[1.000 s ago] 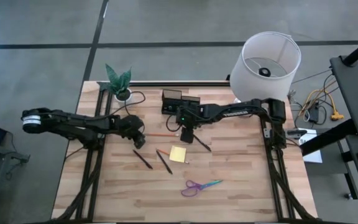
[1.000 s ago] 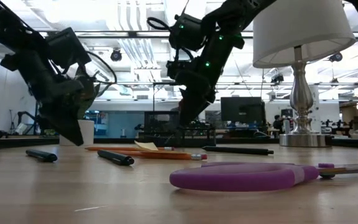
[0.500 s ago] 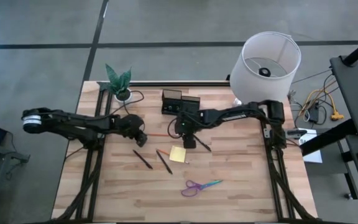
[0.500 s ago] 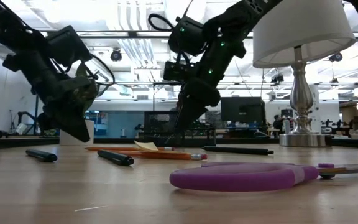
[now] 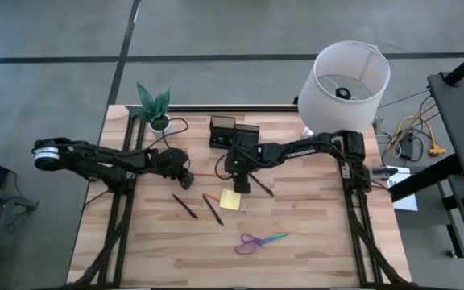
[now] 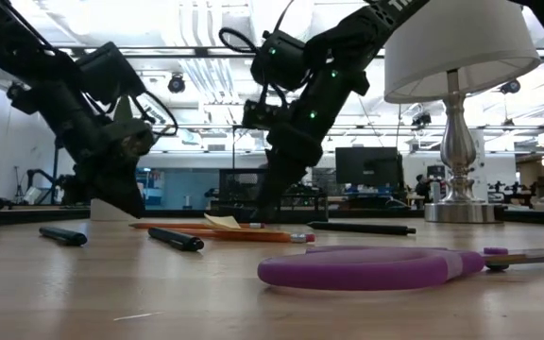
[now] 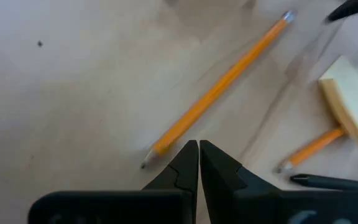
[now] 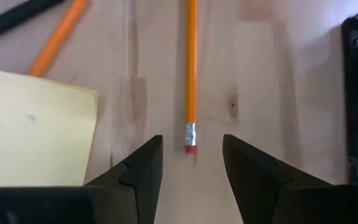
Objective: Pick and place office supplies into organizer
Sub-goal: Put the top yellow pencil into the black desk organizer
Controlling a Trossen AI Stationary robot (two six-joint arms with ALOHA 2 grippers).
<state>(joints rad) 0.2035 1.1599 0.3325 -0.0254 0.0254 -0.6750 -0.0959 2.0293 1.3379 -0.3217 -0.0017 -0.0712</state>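
Note:
An orange pencil [image 5: 213,173] lies flat on the table in front of the black organizer [image 5: 234,131]. My right gripper [image 8: 192,142] is open, pointing down, with a finger on each side of the pencil's eraser end [image 8: 191,135], apart from it. My left gripper [image 7: 199,145] is shut and empty, its tips just beside the pencil's sharpened end [image 7: 149,157]. A yellow sticky-note pad [image 5: 231,200], a second short orange pencil [image 5: 210,197], dark pens [image 5: 185,206] [image 5: 262,187] and purple-and-teal scissors [image 5: 260,240] lie on the table.
A white lamp [image 5: 351,76] stands at the far right and a small potted plant [image 5: 153,105] at the far left. The scissors' purple handle [image 6: 366,267] lies close in the low view. Bare wood lies along the table's near side.
My right gripper has come down and a little toward the table's left, onto the pencil's eraser end. My left gripper has moved toward the table's right, up to the pencil's sharpened end. The things on the table have stayed where they were.

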